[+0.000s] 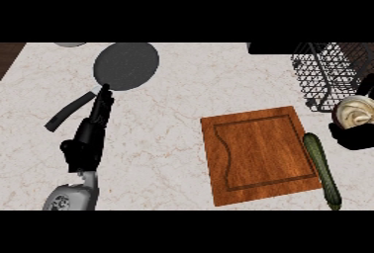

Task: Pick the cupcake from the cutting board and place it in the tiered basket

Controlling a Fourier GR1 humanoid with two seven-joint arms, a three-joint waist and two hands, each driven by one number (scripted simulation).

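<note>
The right hand cradles the cupcake just beside the wire tiered basket. It could clip the basket's rim. The left hand rests with fingers straight on the worktop.

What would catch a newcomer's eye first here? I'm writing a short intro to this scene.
First the wooden cutting board at centre right, bare on top, with a cucumber along its right edge. Next the cupcake held in the right hand at the right edge, beside the wire tiered basket. The left hand rests at left, below a dark pan.

Right hand cut off by edge, partly hiding cupcake
</note>
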